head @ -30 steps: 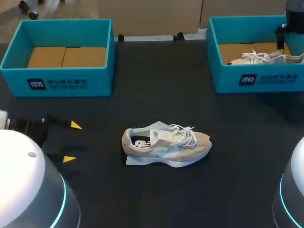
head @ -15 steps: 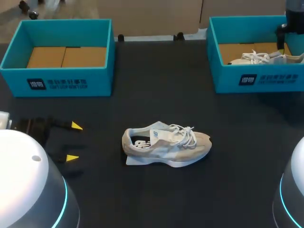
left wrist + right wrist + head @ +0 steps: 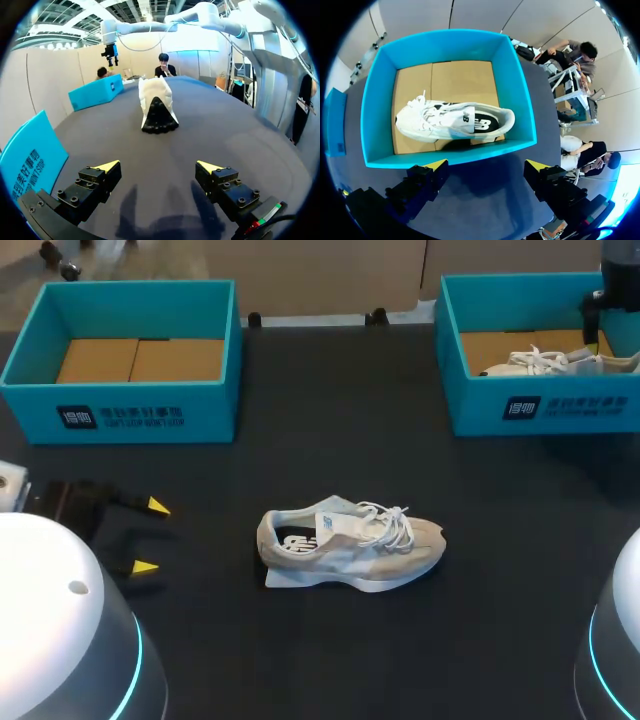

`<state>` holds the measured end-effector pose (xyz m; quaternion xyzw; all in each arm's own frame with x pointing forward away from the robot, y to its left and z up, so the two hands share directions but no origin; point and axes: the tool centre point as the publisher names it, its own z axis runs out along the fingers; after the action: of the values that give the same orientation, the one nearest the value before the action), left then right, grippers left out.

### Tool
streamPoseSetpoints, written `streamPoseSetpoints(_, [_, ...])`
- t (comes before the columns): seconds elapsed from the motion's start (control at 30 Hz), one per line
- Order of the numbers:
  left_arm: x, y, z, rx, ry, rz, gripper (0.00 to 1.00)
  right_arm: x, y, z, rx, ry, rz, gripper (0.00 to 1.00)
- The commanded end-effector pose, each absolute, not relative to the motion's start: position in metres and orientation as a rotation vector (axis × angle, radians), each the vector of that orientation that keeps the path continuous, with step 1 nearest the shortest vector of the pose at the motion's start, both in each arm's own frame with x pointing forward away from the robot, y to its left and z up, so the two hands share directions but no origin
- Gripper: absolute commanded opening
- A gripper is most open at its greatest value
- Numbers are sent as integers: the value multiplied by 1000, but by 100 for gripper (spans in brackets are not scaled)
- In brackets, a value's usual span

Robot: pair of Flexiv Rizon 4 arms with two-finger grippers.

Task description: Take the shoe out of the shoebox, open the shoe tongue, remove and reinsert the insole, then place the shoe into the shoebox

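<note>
Shoe (image 3: 350,548) sits mid-table (image 3: 330,390), toe to the right, well apart from the left shoebox (image 3: 120,420), the right shoebox (image 3: 545,410) and all table edges. Left gripper (image 3: 151,536) is low near the table's left edge, fingers spread with nothing between them, shoe heel straight ahead. Right gripper (image 3: 487,165) hangs over the right shoebox's wall, fingers apart and holding nothing; a second shoe (image 3: 452,120) lies inside that box.

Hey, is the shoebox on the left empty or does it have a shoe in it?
Empty: the left shoebox shows only its bare brown cardboard floor inside.
</note>
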<state>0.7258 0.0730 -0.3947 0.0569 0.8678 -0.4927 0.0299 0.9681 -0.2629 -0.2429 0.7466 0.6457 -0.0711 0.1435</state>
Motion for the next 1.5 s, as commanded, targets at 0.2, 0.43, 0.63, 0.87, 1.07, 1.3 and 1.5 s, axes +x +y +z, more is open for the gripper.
streamPoseSetpoints(0.2, [722, 71, -393, 167, 2675, -1505, 100, 967, -263, -243, 2152, 1860, -203, 100])
streamPoseSetpoints(0.43, [718, 69, -391, 170, 2651, -1520, 100, 967, -263, -243, 2152, 1860, -203, 100])
streamPoseSetpoints(0.63, [705, 53, -387, 83, 2601, -1633, 100, 967, -263, -243, 2152, 1860, -203, 100])
streamPoseSetpoints(0.87, [703, 31, -390, 44, 2561, -1765, 100, 967, -263, -243, 2152, 1860, -203, 100])
streamPoseSetpoints(1.07, [704, 9, -390, 58, 2563, -1784, 100, 967, -263, -243, 2152, 1860, -203, 100])
streamPoseSetpoints(1.3, [705, -16, -391, 74, 2566, -1816, 100, 967, -263, -243, 2152, 1860, -203, 100])
streamPoseSetpoints(1.5, [705, -35, -395, 46, 2549, -1826, 100, 967, -263, -243, 2152, 1860, -203, 100])
